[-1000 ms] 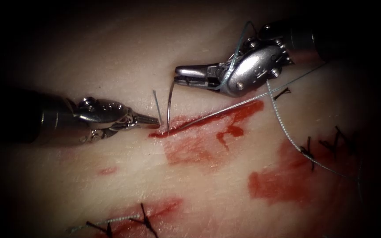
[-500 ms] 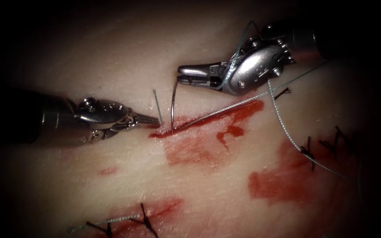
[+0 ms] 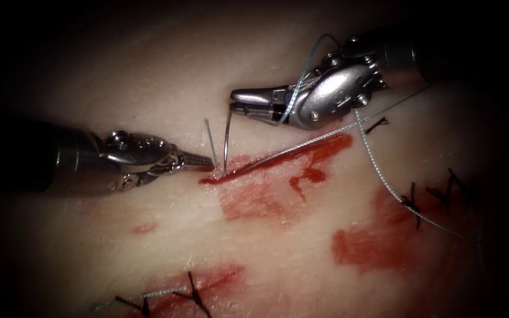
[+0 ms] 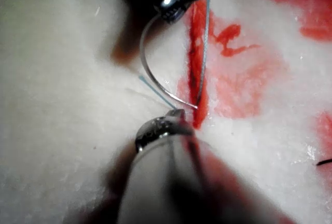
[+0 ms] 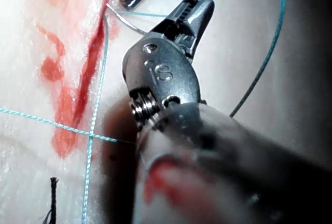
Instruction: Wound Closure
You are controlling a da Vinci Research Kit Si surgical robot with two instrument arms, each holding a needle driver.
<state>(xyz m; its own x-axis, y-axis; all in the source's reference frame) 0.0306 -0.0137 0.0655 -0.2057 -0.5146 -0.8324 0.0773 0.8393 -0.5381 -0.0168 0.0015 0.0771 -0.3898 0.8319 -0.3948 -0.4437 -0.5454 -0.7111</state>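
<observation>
while the right tool (image 3: 235, 106) gripped the needle (image 3: 227, 141) near its tail, tip in the cut (image 3: 278, 156), the left tool's (image 3: 207, 165) fingers pinched a thread end (image 3: 210, 138).

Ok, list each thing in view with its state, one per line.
Right tool: shut on the needle near its tail end.
Left tool: shut on a short thread end at the cut's left tip.
Needle: upright, point at the cut's left end; whether it is in the tissue I cannot tell.
Thread: runs along the cut.
Cut: open, red fluid along it.
Tissue: older black stitches nearby.
</observation>
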